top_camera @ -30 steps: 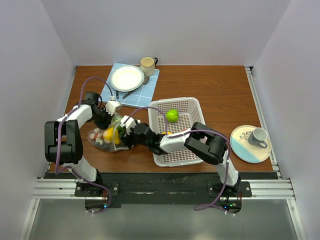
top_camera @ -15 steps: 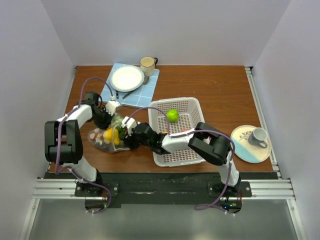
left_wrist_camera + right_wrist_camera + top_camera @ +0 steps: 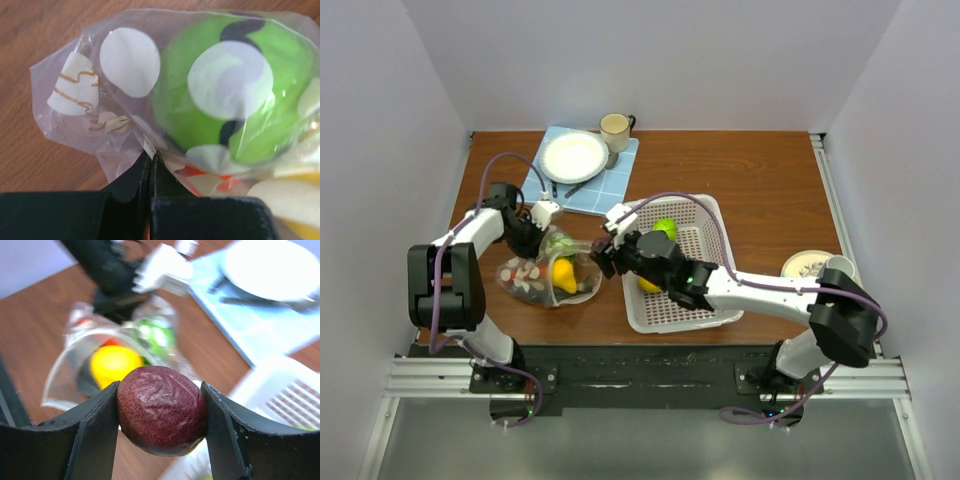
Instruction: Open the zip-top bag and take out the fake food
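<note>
The white basket (image 3: pixel 705 312) sits just right of the zip-top bag (image 3: pixel 542 280), mouth-open on the table (image 3: pixel 760 190). The left gripper (image 3: pixel 150 161), fully closed, pinches its film, probably anchoring it. The right gripper (image 3: pixel 160 389), jaws half-spread, clamps a maroon fruit (image 3: pixel 162 412) between bag and basket.

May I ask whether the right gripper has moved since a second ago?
Yes: the right gripper has drawn back from the zip-top bag toward the white basket.
</note>
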Controlling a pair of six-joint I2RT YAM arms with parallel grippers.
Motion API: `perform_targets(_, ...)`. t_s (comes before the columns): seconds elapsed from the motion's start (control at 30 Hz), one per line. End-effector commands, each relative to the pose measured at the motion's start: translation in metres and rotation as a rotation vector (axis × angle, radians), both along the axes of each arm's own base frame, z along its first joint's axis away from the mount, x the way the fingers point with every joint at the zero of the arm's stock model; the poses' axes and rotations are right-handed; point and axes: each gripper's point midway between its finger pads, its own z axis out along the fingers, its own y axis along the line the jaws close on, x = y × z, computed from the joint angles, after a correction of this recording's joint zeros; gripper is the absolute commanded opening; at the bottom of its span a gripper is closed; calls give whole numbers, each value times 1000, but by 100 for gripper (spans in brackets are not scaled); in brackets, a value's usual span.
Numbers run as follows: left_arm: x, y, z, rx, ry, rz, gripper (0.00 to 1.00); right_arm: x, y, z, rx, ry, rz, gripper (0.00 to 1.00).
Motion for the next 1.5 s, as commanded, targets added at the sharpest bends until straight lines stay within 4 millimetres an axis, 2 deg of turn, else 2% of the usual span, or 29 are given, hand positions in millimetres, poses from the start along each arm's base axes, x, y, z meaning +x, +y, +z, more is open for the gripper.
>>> perform_targets(0.0,12,1,30,12,-71,-2,0,16,-60,-53,-123,76,-229,13)
perform_targets(0.07,12,1,35,10,-80,-4,0,30,-92,-68,-142,107,-386,13)
perform_targets(0.13,10,-1,43,1,-91,-5,0,35,-115,-85,-196,139,-481,15)
perform_targets(0.17,10,-1,46,-2,-97,-3,0,39,-126,-87,-207,132,-549,17)
perform_targets(0.2,9,-3,50,-7,-103,-6,0,43,-127,-84,-204,130,-581,20)
perform_targets(0.23,9,-4,52,-12,-105,-3,0,42,-135,-96,-266,150,-612,21)
perform_targets(0.27,10,-5,55,-14,-107,-4,0,43,-136,-97,-271,165,-642,21)
perform_targets(0.3,8,-6,58,-17,-106,-2,0,49,-130,-85,-263,160,-660,21)
perform_targets(0.33,9,-8,61,-21,-108,-5,0,49,-131,-93,-315,176,-663,22)
perform_targets(0.37,9,-8,64,-21,-114,-5,0,50,-127,-89,-311,179,-655,25)
perform_targets(0.4,7,-9,68,-24,-117,-2,0,50,-120,-85,-295,182,-637,59)
perform_targets(0.43,9,-11,73,-25,-128,-8,0,51,-116,-81,-266,182,-624,76)
perform_targets(0.47,9,-12,78,-25,-135,-7,0,50,-113,-71,-233,171,-600,90)
perform_targets(0.5,7,-14,83,-29,-134,-7,0,46,-115,-74,-225,170,-578,99)
perform_targets(0.53,10,-18,92,-33,-151,-16,0,45,-105,-64,-165,163,-531,98)
perform_targets(0.57,11,-21,98,-35,-161,-20,0,43,-105,-53,-135,148,-514,99)
perform_targets(0.63,13,-24,115,-40,-188,-19,0,36,-106,-52,-124,154,-481,99)
perform_targets(0.73,13,-39,130,-50,-208,-48,0,22,-103,-46,-131,137,-438,99)
perform_targets(0.8,13,-41,127,-43,-207,-48,0,10,-99,-43,-142,104,-418,98)
perform_targets(0.83,10,-40,117,-31,-186,-47,0,-5,-85,-41,-145,89,-370,98)
perform_targets(0.9,9,-38,102,-15,-163,-41,0,-17,-70,-35,-155,60,-338,98)
perform_targets(0.97,1,-34,81,3,-119,-32,0,-41,-41,-28,-128,76,-251,92)
perform_targets(1.0,3,-30,76,25,-129,-25,0,-49,-31,-30,-131,84,-225,89)
perform_targets(1.03,-3,-28,65,37,-108,-20,0,-63,-17,-41,-157,97,-186,87)
perform_targets(1.1,-2,-24,55,59,-108,-18,0,-77,4,-44,-144,134,-133,82)
perform_targets(1.13,-7,-20,47,80,-88,-12,0,-85,12,-63,-183,152,-112,81)
perform_targets(1.2,-7,-17,40,98,-86,-12,0,-93,26,-70,-186,182,-88,77)
perform_targets(1.27,-10,-13,32,119,-75,-10,0,-97,34,-89,-210,211,-76,74)
perform_targets(1.47,-13,-9,21,143,-66,-20,0,-93,50,-116,-250,217,-89,73)
